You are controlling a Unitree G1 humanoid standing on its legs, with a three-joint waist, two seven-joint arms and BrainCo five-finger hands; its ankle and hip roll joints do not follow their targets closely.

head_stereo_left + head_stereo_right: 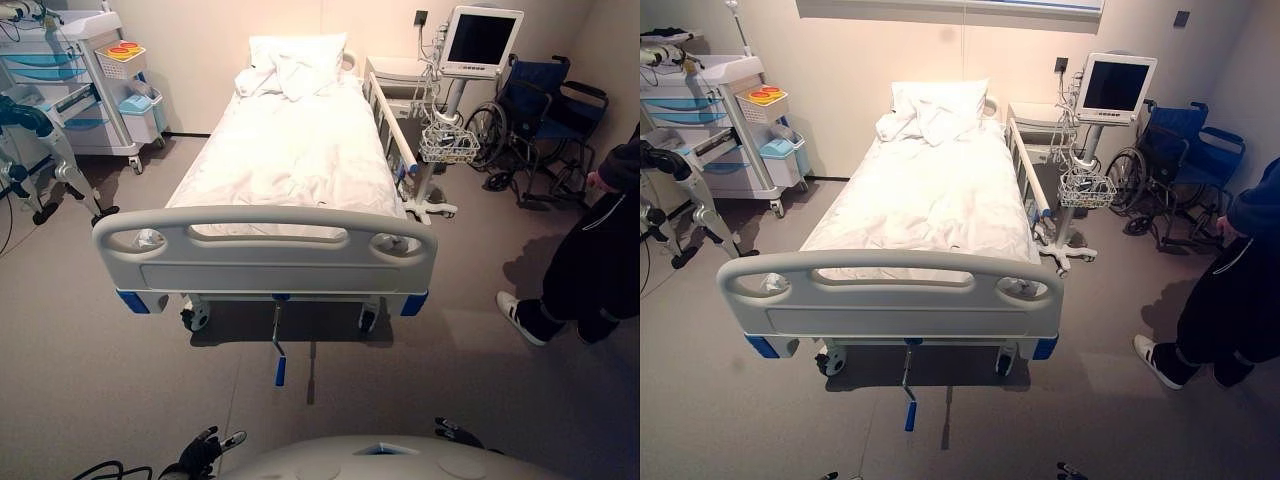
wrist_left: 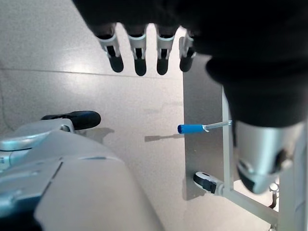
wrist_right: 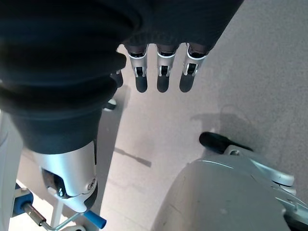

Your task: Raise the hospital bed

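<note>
Standing back from the foot of the white-sheeted hospital bed with grey plastic footboard [image 1: 265, 250], both hands hang low and hold nothing. Left hand [image 2: 139, 53]: fingers straight, slack, over bare floor. Right hand [image 3: 161, 72]: same, fingers straight and relaxed.

Task thing: the metal crank with blue grip [image 1: 279, 368] sticks out from under the footboard's middle, folded down toward the floor, well apart from both hands. Judgement: step in hand is the approach; get closer, crouch, wrap a hand round the blue grip, then turn in full even circles without dragging it on the floor.

Around, left to right: white medical cart with blue drawers [image 1: 75, 85] by the bed's head; grey wheeled stand [image 1: 50, 165] near it; white crumpled pillow [image 1: 295, 60]; patient monitor on a pole with wire basket [image 1: 470, 60]; dark blue wheelchair [image 1: 540, 120]; a person in dark trousers and white shoe [image 1: 590, 260] standing at the right. Path to the crank looks open; the person is the nearest thing to mind.
</note>
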